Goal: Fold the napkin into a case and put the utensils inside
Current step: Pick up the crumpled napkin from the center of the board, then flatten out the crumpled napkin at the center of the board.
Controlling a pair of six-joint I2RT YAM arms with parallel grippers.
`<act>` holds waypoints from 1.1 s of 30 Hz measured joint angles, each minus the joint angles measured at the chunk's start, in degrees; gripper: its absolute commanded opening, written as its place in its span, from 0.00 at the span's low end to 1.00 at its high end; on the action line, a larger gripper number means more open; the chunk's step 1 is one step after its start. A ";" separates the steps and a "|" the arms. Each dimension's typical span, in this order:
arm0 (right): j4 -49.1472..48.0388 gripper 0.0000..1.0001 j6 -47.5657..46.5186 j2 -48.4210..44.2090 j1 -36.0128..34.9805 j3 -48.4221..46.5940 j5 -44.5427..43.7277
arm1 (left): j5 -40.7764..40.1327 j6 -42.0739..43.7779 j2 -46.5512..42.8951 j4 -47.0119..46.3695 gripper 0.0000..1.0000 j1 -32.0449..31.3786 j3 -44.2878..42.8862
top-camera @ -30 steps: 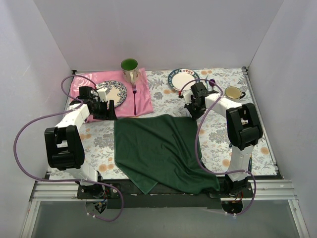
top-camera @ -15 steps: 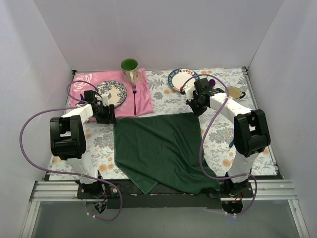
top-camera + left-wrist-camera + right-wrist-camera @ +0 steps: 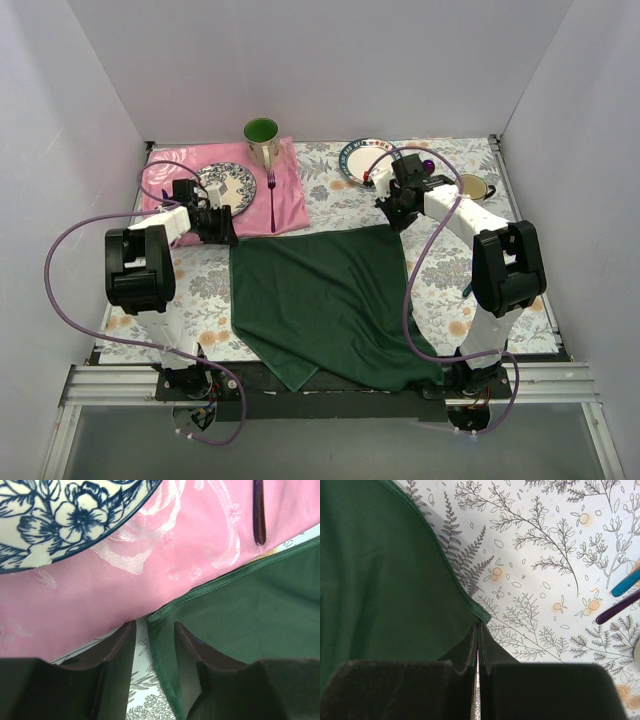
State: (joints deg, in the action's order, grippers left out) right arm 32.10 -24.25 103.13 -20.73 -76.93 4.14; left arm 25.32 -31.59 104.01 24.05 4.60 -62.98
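No writing, label or number is readable.

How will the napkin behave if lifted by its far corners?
Likely floppy: the napkin drapes over the near edge of the table, so it should sag between grips. Probably light; the right end effector pinches just a corner. Its hemmed edge may resist slipping.

A pink cloth [image 3: 290,195] lies at the far left of the floral-printed table cover [image 3: 330,200]. On it sits a white plate with a dark blue flower pattern [image 3: 238,180], and just to that plate's right lies a purple fork [image 3: 272,200], tines pointing away. A green-lined mug [image 3: 262,140] stands on the cloth's far edge. Well to the cloth's right are a plate with a coloured rim [image 3: 368,158], a purple spoon [image 3: 428,166], and farther still what looks like a small cup [image 3: 470,187].
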 measured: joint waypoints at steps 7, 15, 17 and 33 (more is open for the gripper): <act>1.05 0.01 0.02 0.00 0.00 -1.14 0.50 | 1.53 -1.01 0.96 -0.76 0.14 -0.11 -0.17; 2.23 0.01 0.00 -0.13 0.00 -3.26 1.70 | 2.99 -1.92 0.70 0.33 0.00 -0.28 -0.17; 2.49 0.01 -0.09 -1.09 0.04 -3.76 1.81 | 3.54 -1.86 -1.01 1.46 0.00 -0.31 -0.24; 1.55 0.01 -3.28 -29.20 0.13 -18.73 -0.13 | 7.45 1.22 -34.86 14.19 0.00 -0.33 -29.66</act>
State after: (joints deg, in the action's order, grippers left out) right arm 33.65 -27.53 73.93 -20.60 -95.66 4.01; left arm 32.77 -30.37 69.14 38.24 4.27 -92.64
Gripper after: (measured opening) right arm 0.022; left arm 0.021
